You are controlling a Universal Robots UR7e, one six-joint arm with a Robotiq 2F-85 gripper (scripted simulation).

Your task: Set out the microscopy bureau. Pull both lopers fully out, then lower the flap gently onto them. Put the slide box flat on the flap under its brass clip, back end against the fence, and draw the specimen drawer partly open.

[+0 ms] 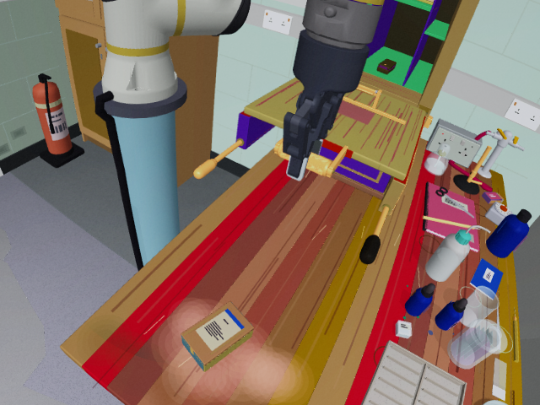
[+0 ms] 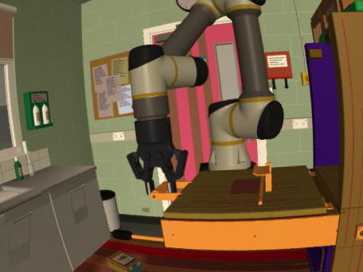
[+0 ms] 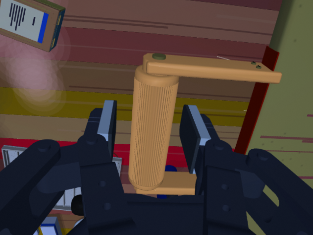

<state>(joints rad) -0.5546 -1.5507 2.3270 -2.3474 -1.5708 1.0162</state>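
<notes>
The flap's ribbed handle [image 3: 151, 131] is partly hidden behind my gripper in the side camera, at the flap's front edge. The olive flap [image 1: 349, 126] lies level on two pulled-out lopers, one with a tan knob [image 1: 209, 165] on the left and one with a black knob [image 1: 370, 249] on the right. A brass clip and fence [image 2: 263, 179] stand on the flap beside a dark red patch. The slide box [image 1: 217, 335] lies flat on the bench near its front end, far from the bureau. My gripper [image 1: 301, 163] stands around the handle, open and holding nothing.
The arm's blue pedestal [image 1: 146, 174] stands left of the bench. Along the bench's right side lie bottles [image 1: 449, 257], beakers [image 1: 477, 340], a pink notebook [image 1: 449, 213] and a grey tray [image 1: 414, 379]. A fire extinguisher [image 1: 50, 117] stands on the floor at far left.
</notes>
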